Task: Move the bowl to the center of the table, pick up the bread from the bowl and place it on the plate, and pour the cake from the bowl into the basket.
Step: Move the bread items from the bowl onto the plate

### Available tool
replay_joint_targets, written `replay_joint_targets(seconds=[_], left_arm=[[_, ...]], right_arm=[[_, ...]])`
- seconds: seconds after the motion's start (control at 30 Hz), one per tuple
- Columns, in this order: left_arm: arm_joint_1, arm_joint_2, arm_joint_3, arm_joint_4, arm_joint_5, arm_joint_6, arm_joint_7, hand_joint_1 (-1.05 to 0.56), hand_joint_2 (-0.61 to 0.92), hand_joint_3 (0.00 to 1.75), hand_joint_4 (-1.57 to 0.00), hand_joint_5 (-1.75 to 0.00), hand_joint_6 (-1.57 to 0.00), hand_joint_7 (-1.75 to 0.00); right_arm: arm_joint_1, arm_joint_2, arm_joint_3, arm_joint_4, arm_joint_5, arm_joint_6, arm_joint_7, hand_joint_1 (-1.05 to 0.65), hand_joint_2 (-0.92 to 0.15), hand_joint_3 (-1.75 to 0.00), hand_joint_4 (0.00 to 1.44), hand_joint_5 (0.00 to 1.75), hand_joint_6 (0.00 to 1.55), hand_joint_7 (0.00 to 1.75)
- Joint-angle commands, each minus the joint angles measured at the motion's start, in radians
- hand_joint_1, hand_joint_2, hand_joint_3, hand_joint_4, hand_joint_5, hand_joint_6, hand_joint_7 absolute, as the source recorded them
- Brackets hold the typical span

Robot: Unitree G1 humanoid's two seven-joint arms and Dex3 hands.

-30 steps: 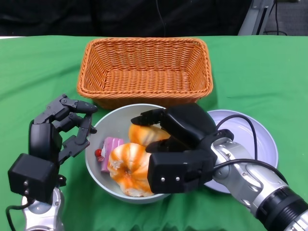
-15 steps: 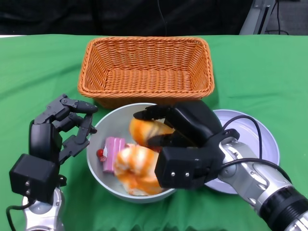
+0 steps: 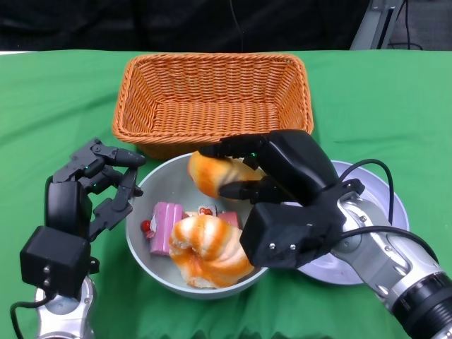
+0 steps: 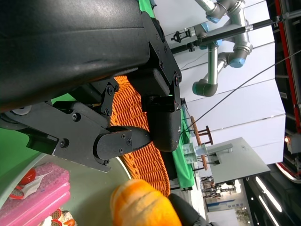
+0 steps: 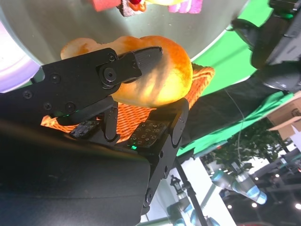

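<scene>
Head view, items by size, largest first.

Table (image 3: 56,92): green cloth covering, everything below stands on it.

Basket (image 3: 212,102): orange wicker, rectangular, at the far middle, just behind the bowl.

Bowl (image 3: 145,244): pale grey, round, near the middle, between my two hands. Its far rim sits close under the basket's front wall.

Plate (image 3: 385,205): pale lilac, to the right of the bowl, largely covered by my right forearm and hand.

My right hand (image 3: 279,201): reaches over the bowl from the right. My fingers (image 5: 127,66) are clamped on one piece of bread (image 3: 212,173), thumb under it and fingers over it, holding it above the bowl's far rim and clear of the contents.

My left hand (image 3: 85,194): just beside the bowl's left rim, fingers bent and nearly closed, gripping nothing. Whether the fingertips touch the rim, I cannot tell.

Second bread (image 3: 205,247): orange and white, lying in the near part of the bowl.

Cake (image 3: 166,226): pink slice with red topping, lying in the bowl beside the second bread, on its left.
</scene>
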State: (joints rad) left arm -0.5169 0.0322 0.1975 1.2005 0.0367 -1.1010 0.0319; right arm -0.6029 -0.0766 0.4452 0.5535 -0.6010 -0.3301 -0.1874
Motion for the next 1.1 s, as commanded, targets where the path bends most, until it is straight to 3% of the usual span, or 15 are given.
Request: replay_joint_targets(seconds=[0.03, 0.17, 0.33, 0.67, 1.0, 1.1], left_arm=[[0.004, 0.016, 0.007, 0.006, -0.012, -0.008, 0.004, -0.17, 0.85, 0.54, -0.79, -1.52, -0.86, -1.07], [0.004, 0.017, 0.008, 0.006, -0.013, -0.006, 0.003, -0.18, 0.84, 0.54, -0.79, -1.51, -0.86, -1.08], [0.005, 0.021, 0.01, 0.007, -0.012, -0.002, 0.007, -0.17, 0.83, 0.57, -0.8, -1.52, -0.86, -1.11], [0.003, 0.029, 0.008, 0.011, 0.001, -0.002, 0.026, -0.18, 0.77, 0.66, -0.81, -1.51, -0.84, -1.16], [0.006, 0.034, 0.008, 0.011, -0.005, 0.001, 0.02, -0.19, 0.75, 0.72, -0.81, -1.52, -0.84, -1.16], [0.007, 0.031, 0.011, 0.011, -0.016, -0.001, 0.009, -0.19, 0.74, 0.72, -0.81, -1.52, -0.84, -1.16]], right_arm=[[0.024, -0.018, -0.032, -0.055, 0.025, -0.01, 0.002, -0.11, -0.9, -0.02, 0.86, 1.12, 1.19, 0.02], [0.049, -0.029, -0.058, -0.123, 0.049, -0.001, 0.028, -0.1, -0.91, -0.01, 0.86, 1.16, 1.18, 0.02], [0.083, -0.044, -0.104, -0.196, 0.075, 0.004, 0.041, -0.04, -0.92, -0.01, 0.81, 1.36, 1.22, 0.04], [0.156, -0.092, -0.172, -0.312, 0.065, -0.013, 0.011, -0.02, -0.89, 0.0, 0.84, 1.47, 1.27, 0.08], [0.248, -0.177, -0.244, -0.384, 0.084, 0.013, 0.052, -0.02, -0.9, 0.0, 0.81, 1.51, 1.23, 0.08], [0.271, -0.195, -0.262, -0.382, 0.084, 0.016, 0.056, -0.01, -0.89, 0.0, 0.83, 1.43, 1.23, 0.08]])
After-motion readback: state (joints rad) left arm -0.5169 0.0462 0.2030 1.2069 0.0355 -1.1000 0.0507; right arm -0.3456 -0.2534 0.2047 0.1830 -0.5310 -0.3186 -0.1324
